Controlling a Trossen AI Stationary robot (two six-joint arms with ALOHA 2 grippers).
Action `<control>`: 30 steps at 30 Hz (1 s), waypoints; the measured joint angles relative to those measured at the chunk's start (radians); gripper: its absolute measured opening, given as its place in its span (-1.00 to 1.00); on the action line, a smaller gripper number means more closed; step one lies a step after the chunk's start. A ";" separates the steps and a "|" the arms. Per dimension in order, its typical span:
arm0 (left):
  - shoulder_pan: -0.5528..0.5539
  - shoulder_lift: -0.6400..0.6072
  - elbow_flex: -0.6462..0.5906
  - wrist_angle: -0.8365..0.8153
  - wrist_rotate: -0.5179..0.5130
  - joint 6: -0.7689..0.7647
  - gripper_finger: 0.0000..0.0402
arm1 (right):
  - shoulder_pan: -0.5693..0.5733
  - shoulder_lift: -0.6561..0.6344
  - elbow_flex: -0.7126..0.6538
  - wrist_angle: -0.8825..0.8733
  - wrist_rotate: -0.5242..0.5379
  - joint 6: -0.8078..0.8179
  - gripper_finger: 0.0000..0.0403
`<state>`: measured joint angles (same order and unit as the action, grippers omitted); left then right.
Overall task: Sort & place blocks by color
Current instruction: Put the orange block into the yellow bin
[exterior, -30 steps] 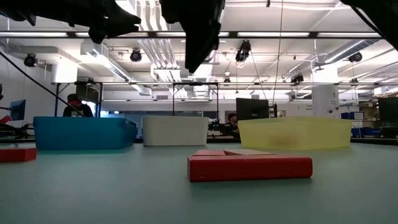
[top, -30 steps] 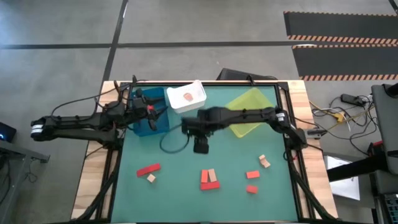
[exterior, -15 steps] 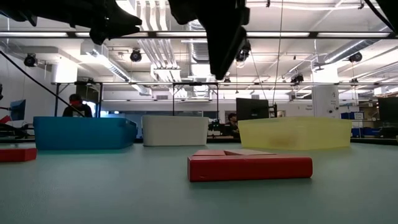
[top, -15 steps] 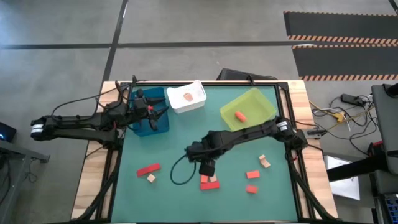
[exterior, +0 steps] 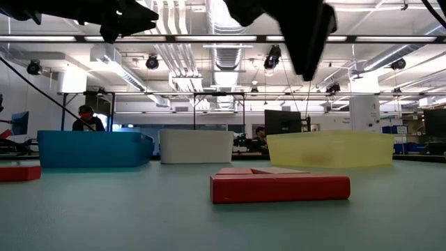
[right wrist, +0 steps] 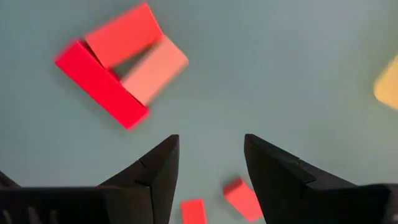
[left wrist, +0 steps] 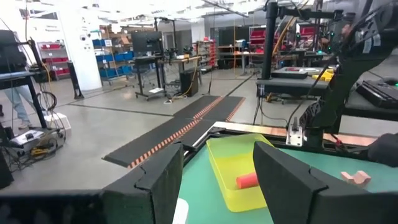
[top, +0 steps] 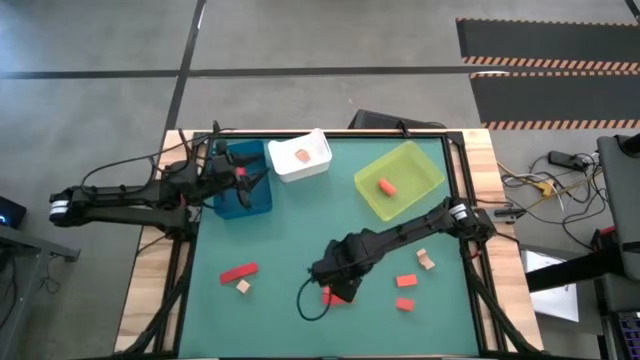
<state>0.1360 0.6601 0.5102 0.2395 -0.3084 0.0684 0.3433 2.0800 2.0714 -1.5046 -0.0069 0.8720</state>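
Two arms reach over the bench [top: 290, 240]. Right gripper [top: 333, 290] hangs above a red block cluster [right wrist: 118, 71], jaws open, empty. Left gripper [top: 262, 180] waits over the blue bin [top: 243, 200], jaws open. Other blocks [top: 239, 273] lie scattered.

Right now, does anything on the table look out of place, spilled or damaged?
Nothing stands out. Loose blocks such as the red bar lie unsorted on the mat; an orange block sits in the yellow-green bin. The open right gripper hangs above the red cluster.
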 joint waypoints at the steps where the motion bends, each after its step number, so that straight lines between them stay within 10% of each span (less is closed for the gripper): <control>1: 0.000 -0.001 0.000 0.009 0.000 0.000 -0.10 | 0.008 0.000 -0.004 -0.016 0.003 0.002 -0.14; 14: 0.000 -0.009 -0.002 0.030 0.000 0.044 -0.10 | 0.087 -0.032 -0.128 -0.044 0.010 -0.237 -0.17; 30: 0.000 -0.008 -0.005 0.034 -0.001 0.044 -0.10 | 0.175 -0.437 -0.729 0.335 0.009 -0.210 -0.34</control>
<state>0.1356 0.6518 0.5053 0.2739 -0.3094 0.1123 0.5181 1.6427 1.3427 -1.1695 0.0018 0.6617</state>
